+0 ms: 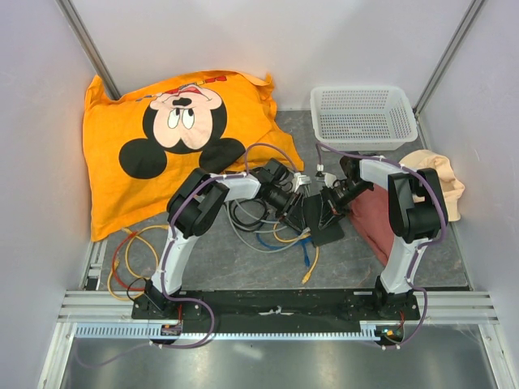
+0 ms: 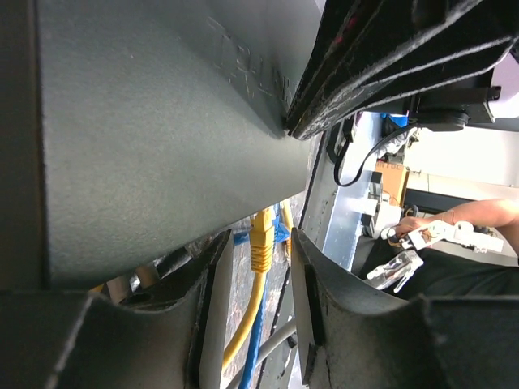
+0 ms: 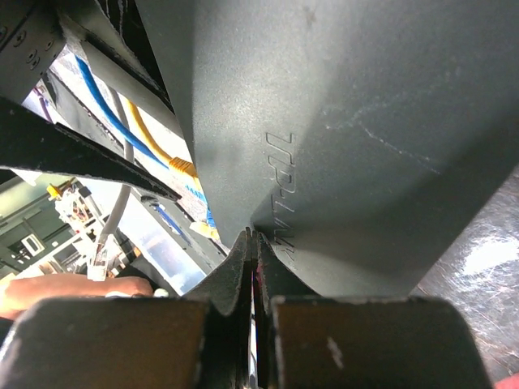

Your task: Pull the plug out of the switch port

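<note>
Starting at the left end effector (image 2: 259,233): roughly half open, fingers either side of the yellow plug (image 2: 260,253) but not clamped on it, far as can be told. Right ahead of those tips, seated in the narrow edge of the switch (image 2: 146,138), blue cable (image 2: 253,328) running just beside. Over at the right end effector (image 3: 252,243): pinched fully shut, nothing between the tips, pushed up against the switch's flat face. Probably parked there to brace the box against the tug instead of letting it slide across the surface (image 3: 478,267). Not unplugged yet. Next up, guessing: close on the plug body, not the cord, then pull straight back.
</note>
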Controlling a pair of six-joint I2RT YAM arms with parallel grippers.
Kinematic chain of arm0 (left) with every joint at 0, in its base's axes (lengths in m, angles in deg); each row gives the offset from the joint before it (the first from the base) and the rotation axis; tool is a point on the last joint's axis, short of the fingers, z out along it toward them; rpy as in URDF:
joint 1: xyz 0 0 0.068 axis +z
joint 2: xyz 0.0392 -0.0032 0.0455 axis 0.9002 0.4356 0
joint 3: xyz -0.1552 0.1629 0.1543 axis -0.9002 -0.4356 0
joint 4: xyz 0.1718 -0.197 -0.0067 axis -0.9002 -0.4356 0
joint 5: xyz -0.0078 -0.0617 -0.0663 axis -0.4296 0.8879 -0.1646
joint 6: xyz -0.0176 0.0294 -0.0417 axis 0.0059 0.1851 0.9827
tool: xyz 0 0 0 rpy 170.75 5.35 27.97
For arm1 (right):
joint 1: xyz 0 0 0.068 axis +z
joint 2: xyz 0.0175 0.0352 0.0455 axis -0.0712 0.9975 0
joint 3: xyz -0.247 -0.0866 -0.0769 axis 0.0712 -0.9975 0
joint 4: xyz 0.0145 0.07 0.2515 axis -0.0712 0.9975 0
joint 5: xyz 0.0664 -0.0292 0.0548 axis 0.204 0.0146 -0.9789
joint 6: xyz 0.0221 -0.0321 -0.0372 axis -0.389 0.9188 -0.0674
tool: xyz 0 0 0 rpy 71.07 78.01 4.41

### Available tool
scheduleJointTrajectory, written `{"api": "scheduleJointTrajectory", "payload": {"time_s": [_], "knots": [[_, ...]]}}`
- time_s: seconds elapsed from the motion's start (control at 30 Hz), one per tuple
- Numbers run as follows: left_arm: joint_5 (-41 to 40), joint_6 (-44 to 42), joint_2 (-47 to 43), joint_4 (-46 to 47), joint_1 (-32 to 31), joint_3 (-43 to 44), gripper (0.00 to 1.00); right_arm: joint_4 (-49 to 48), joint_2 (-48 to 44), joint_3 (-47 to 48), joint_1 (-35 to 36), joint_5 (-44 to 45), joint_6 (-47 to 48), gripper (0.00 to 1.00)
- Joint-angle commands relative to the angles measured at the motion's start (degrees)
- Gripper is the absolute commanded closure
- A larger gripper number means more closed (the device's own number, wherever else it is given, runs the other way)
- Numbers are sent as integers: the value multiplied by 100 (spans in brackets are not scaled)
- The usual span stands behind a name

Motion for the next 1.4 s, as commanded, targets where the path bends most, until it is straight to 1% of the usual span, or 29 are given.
{"api": "scheduleJointTrajectory", "payload": {"time_s": [0.0,0.2,0.4,0.5,0.57,0.67,0.83,0.87,1.1,1.3,1.33,1.37], "knots": [[-71,45,245,10,-196,266,58,-593,338,-71,35,814,198,100],[105,2,386,-34,-284,442,61,-602,356,-106,26,841,198,100],[87,28,447,-34,-398,451,60,-637,365,-88,26,963,128,100],[-167,-95,404,-200,-451,469,58,-672,312,-175,8,1200,40,100],[-351,-182,342,-340,-494,434,55,-716,303,-220,-9,1297,-4,100],[-510,-279,149,-359,-503,250,55,-734,347,-246,-44,1280,-31,100],[-554,-368,26,-447,-574,109,59,-769,496,-150,-53,1210,-74,100],[-546,-376,25,-447,-583,126,60,-760,531,-132,-44,1201,-83,100],[-432,-333,201,-473,-591,319,63,-769,514,-141,-44,1192,-57,100],[-133,-341,412,-491,-583,460,77,-769,523,-150,-44,1236,-48,100],[-98,-420,429,-508,-574,477,83,-769,532,-150,-44,1254,-48,99],[-71,-455,447,-543,-565,478,86,-769,532,-150,-44,1280,-31,100]]}}
